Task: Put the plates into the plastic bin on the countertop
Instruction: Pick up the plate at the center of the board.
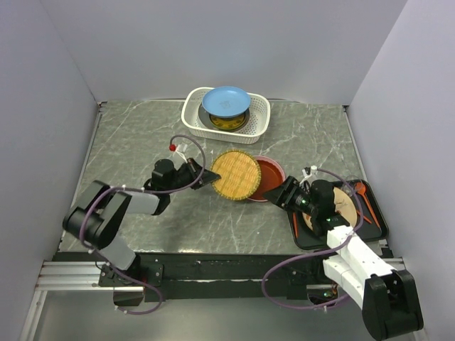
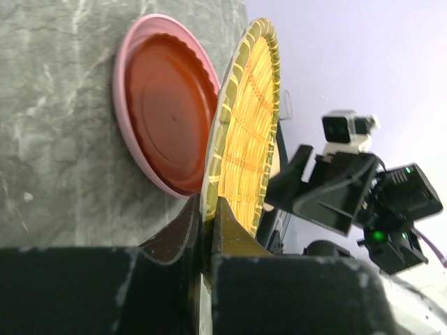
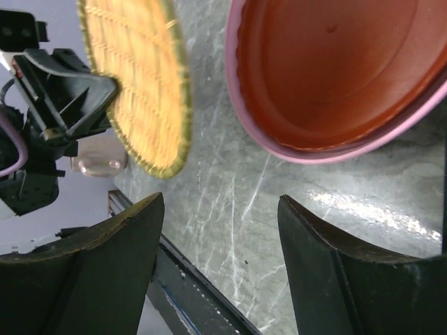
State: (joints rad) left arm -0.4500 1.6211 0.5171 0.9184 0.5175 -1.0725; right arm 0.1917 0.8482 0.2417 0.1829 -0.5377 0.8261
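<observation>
The woven straw plate (image 1: 236, 175) (image 2: 244, 132) (image 3: 140, 77) is tilted up off the countertop (image 1: 142, 142), and my left gripper (image 1: 211, 175) (image 2: 209, 209) is shut on its left rim. Beside it to the right lies a red plate (image 1: 270, 172) (image 2: 167, 105) (image 3: 335, 70) nested in a pink plate (image 2: 124, 63) (image 3: 293, 150). My right gripper (image 1: 282, 192) (image 3: 222, 209) stands open just off the pink plate's near rim, holding nothing. The white plastic bin (image 1: 261, 122) at the back holds stacked plates, a blue plate (image 1: 226, 101) on top.
A flat black tray (image 1: 375, 226) at the right edge carries a brown plate (image 1: 345, 206) and orange utensils (image 1: 361, 189). White walls close in the countertop on three sides. A metal rail (image 1: 71, 273) runs along the near edge.
</observation>
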